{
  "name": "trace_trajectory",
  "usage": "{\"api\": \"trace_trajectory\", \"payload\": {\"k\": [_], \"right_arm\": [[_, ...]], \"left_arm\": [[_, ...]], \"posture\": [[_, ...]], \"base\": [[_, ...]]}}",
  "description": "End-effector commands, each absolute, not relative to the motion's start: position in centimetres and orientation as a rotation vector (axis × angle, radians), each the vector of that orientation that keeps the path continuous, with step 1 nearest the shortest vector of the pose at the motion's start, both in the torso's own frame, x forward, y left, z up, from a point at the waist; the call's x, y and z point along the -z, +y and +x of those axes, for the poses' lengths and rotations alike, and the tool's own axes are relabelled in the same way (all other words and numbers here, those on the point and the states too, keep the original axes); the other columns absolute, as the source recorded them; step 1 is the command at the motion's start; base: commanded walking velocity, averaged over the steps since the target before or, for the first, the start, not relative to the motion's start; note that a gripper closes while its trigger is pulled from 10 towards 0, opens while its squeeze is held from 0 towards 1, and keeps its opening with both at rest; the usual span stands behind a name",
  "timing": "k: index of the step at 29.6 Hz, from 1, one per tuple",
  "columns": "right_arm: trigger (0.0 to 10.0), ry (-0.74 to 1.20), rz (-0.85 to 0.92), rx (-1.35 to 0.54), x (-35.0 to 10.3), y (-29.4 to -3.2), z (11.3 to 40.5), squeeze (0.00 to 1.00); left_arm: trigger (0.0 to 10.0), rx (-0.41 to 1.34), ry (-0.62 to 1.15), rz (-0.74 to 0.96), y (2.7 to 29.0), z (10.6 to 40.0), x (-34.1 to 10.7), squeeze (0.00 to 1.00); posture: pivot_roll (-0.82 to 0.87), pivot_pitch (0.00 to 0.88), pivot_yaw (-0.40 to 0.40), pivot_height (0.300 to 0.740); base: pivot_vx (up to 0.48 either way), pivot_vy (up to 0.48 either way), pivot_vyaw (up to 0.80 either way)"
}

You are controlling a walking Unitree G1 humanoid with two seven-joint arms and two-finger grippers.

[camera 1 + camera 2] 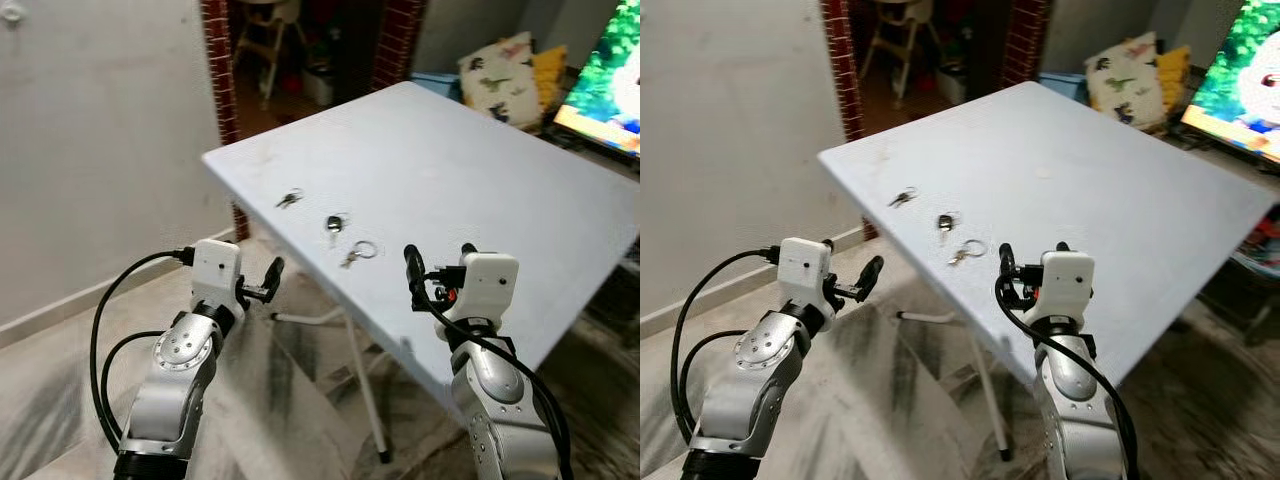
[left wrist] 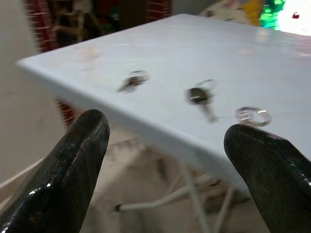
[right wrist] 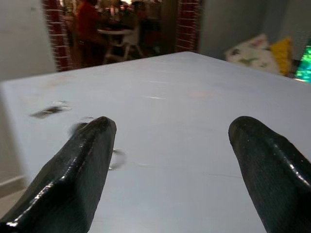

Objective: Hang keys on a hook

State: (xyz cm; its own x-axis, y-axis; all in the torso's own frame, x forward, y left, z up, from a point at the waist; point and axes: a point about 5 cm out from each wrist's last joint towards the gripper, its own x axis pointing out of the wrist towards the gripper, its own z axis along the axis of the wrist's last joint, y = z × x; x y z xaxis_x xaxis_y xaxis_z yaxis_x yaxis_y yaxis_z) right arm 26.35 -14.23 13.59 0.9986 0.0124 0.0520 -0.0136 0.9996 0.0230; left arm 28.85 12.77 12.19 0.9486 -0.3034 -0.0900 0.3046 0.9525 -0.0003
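Note:
Three small bunches of keys lie near the front left edge of the white folding table [image 1: 480, 170]: a dark bunch [image 1: 289, 199] farthest left, a black-headed key [image 1: 334, 224] in the middle, and a key on a silver ring [image 1: 359, 252] nearest me. My left gripper [image 1: 268, 283] is open, off the table's left edge and higher than the tabletop, pointing toward the keys [image 2: 200, 97]. My right gripper [image 1: 440, 258] is open well above the table's front edge, to the right of the ringed key. Neither holds anything.
A white wall [image 1: 100, 150] stands to the left, with a brick-framed doorway [image 1: 218, 70] and a high chair [image 1: 265, 35] behind it. Patterned cushions [image 1: 505, 70] and a lit TV screen [image 1: 610, 80] sit at the back right. White table legs [image 1: 360, 380] cross below the tabletop.

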Motion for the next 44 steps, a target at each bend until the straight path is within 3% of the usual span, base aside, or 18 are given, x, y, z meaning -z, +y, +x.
{"api": "trace_trajectory", "payload": {"k": [1,8,20,36,44], "right_arm": [[10.0,-0.051,0.020,0.006,-13.6,-14.8,26.3,0.00],[10.0,-0.030,0.037,-0.017,-13.3,-14.4,26.5,0.00],[10.0,0.080,0.114,-0.116,-11.7,-11.3,27.4,0.00],[10.0,0.070,0.109,-0.105,-11.6,-11.0,28.2,0.00],[10.0,0.077,0.062,-0.077,-11.6,-10.2,28.9,0.00]], "left_arm": [[10.0,0.327,0.081,0.018,12.2,28.8,-12.5,0.00],[10.0,0.296,0.091,0.037,12.7,28.7,-12.3,0.00],[10.0,0.205,0.161,0.112,15.3,27.8,-10.9,0.00],[10.0,0.219,0.170,0.103,15.1,27.3,-11.1,0.00],[10.0,0.242,0.184,0.087,14.8,27.9,-11.3,0.00]], "posture": [[0.06,0.016,-0.059,0.740],[0.06,0.016,-0.059,0.740],[0.11,0.035,-0.055,0.740],[0.12,0.060,-0.051,0.740],[0.12,0.064,-0.049,0.740]], "base": [[0.244,0.000,0.00],[0.000,0.000,0.00],[0.000,0.000,0.00],[0.000,0.000,0.58],[0.000,0.000,0.00]]}}
